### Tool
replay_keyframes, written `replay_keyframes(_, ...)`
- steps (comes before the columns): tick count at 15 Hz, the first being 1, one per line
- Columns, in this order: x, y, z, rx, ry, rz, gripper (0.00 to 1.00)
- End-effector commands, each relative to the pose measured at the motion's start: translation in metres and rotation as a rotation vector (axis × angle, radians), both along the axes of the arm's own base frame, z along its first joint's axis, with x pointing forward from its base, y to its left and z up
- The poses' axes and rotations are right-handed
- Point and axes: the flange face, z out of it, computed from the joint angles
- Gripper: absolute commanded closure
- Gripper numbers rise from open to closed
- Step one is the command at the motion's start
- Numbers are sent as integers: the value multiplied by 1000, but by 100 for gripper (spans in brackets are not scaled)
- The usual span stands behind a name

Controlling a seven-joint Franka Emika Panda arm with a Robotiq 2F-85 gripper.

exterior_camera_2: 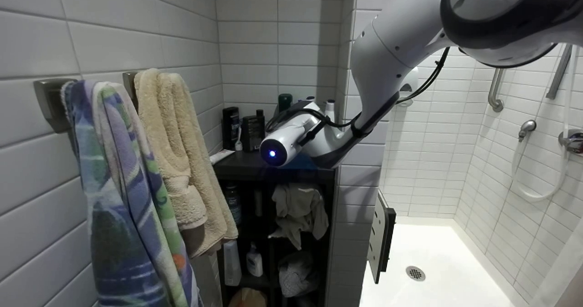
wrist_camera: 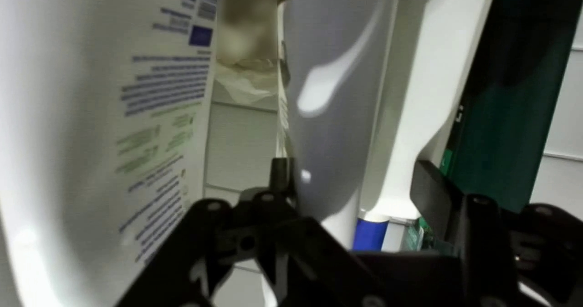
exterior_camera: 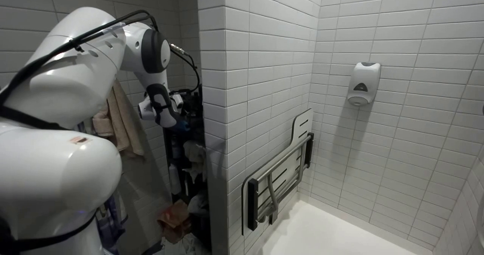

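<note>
In the wrist view my gripper (wrist_camera: 354, 172) has its two dark fingers wide apart. A smooth grey-white bottle (wrist_camera: 339, 93) and a white container (wrist_camera: 439, 70) with a blue part (wrist_camera: 370, 234) below it show between the fingers. The left finger lies beside the grey-white bottle, the right one beside the white container; I cannot tell whether they touch. A large white bottle (wrist_camera: 159, 93) with printed text stands left, and a dark green bottle (wrist_camera: 514, 115) right. In an exterior view the arm's wrist hides the gripper above a black shelf unit (exterior_camera_2: 273, 172).
Black bottles (exterior_camera_2: 253, 131), a green bottle (exterior_camera_2: 285, 101) and a white tube (exterior_camera_2: 222, 156) are on the shelf top. Towels (exterior_camera_2: 175, 143) hang left. A tiled partition (exterior_camera: 261, 77) with a folded seat (exterior_camera: 280, 168) stands beside the shelf. Cloths (exterior_camera_2: 300, 211) fill lower compartments.
</note>
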Motion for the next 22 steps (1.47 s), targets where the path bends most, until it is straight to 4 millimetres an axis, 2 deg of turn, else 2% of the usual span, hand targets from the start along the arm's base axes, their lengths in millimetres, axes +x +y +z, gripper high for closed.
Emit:
replay_keyframes(1,5,1,2,8,-31,14,62)
replay_keyframes(4,5,0,2,10,-31,12,83)
replay_keyframes(7,5,-3,2,9,-36,2,92)
replay_keyframes(11,-1,-4,8,20,-41,1,96)
replay_keyframes(12,-5,-2,10,22,-44,5,94)
replay_keyframes(22,-41,6,24,13,-13,45,94)
